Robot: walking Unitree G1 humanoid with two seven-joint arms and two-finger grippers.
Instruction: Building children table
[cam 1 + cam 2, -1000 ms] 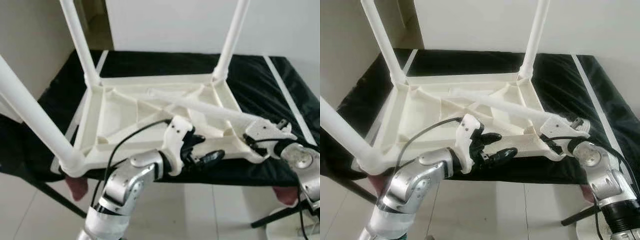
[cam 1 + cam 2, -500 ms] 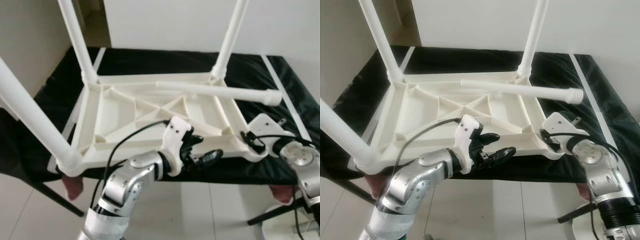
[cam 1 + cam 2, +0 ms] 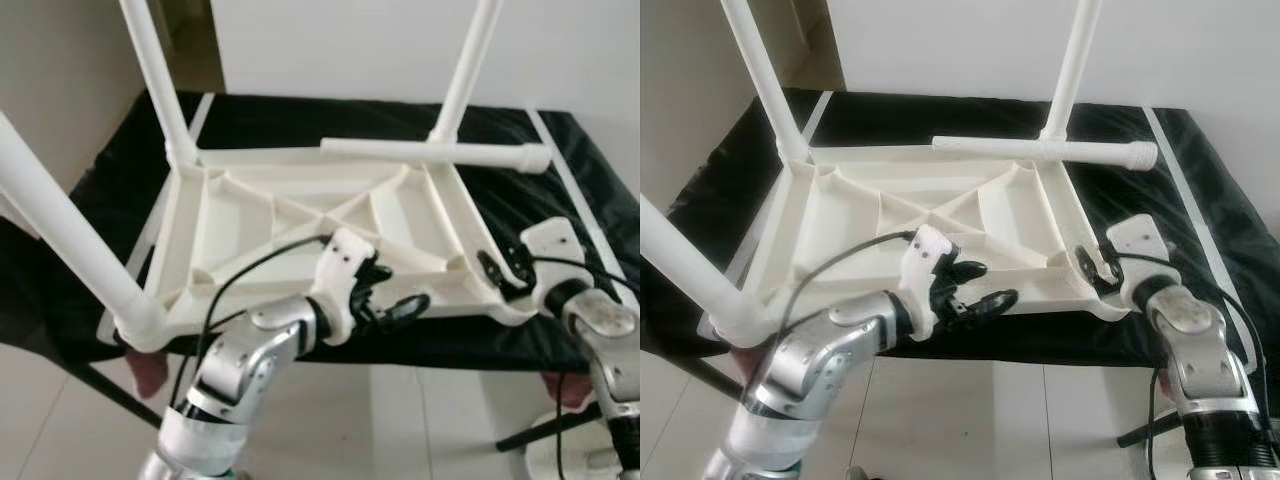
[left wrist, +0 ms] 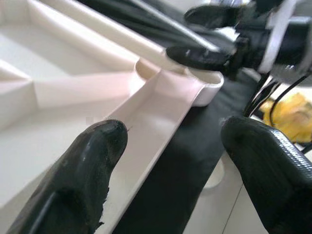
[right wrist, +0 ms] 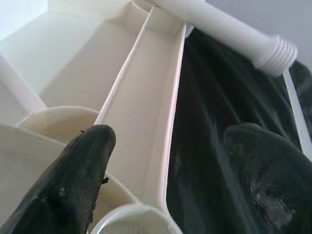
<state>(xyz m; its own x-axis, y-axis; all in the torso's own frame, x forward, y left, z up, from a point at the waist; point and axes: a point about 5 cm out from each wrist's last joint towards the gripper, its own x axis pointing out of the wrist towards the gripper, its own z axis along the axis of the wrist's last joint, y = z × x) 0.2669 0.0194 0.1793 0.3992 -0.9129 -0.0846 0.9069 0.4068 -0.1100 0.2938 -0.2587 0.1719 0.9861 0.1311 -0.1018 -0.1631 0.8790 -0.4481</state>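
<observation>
Left eye view, read left to right around the upturned table top (image 3: 300, 215) on the black-draped worktop (image 3: 110, 200). Three legs (image 3: 70, 235) already upright at the near-left and both far corners. Left claw (image 3: 385, 305) at the top's near rim, fingers apart, holding nothing. Loose fourth leg (image 3: 435, 151) lying across the far right corner, threaded end overhanging the black cloth. Empty socket (image 3: 500, 295) at the near-right corner, right claw (image 3: 500, 270) parted beside it, gripping nothing. Likely step: fetching that leg. Best grasped near mid-shaft, lifted clear of the rim, stood plumb over the socket, then threaded in squarely. Steadying the rim with the left claw should prevent sliding.
</observation>
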